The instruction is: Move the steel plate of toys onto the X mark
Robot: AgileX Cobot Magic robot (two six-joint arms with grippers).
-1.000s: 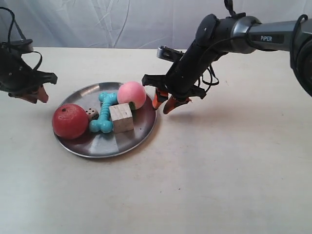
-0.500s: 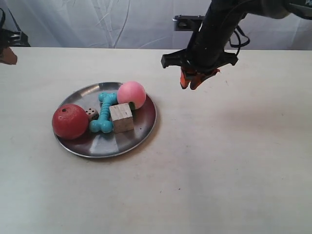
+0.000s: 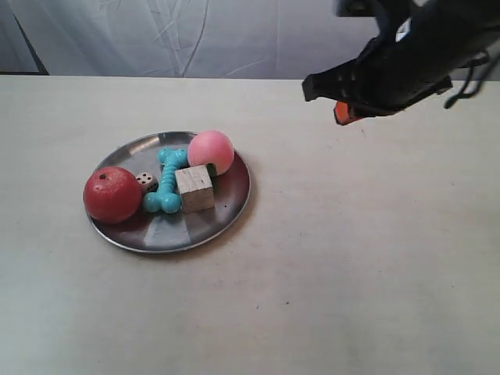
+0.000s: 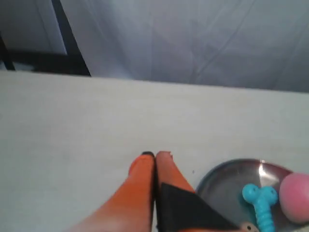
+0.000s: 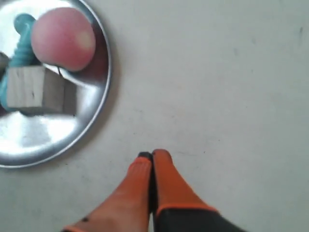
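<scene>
The steel plate point(image 3: 187, 231) lies on the cream table, left of middle. It holds a red ball-like fruit point(image 3: 112, 194), a pink peach point(image 3: 211, 151), a turquoise bone point(image 3: 166, 181), a wooden cube point(image 3: 194, 188) and a small die point(image 3: 145, 180). My right gripper point(image 5: 151, 155) is shut and empty, above bare table beside the plate's rim point(image 5: 99, 116). In the exterior view it is the blurred raised gripper point(image 3: 342, 113) at the right. My left gripper point(image 4: 155, 155) is shut and empty, off the plate's point(image 4: 227, 181) edge. I cannot make out the X mark.
A pale cloth backdrop point(image 3: 195, 35) hangs behind the table's far edge. Bare tabletop point(image 3: 359, 258) stretches right of and in front of the plate. The left arm is outside the exterior view.
The arm at the exterior view's right rose from the plate's rim and swung up and right. The other arm withdrew out of the exterior view. The plate stayed put.
</scene>
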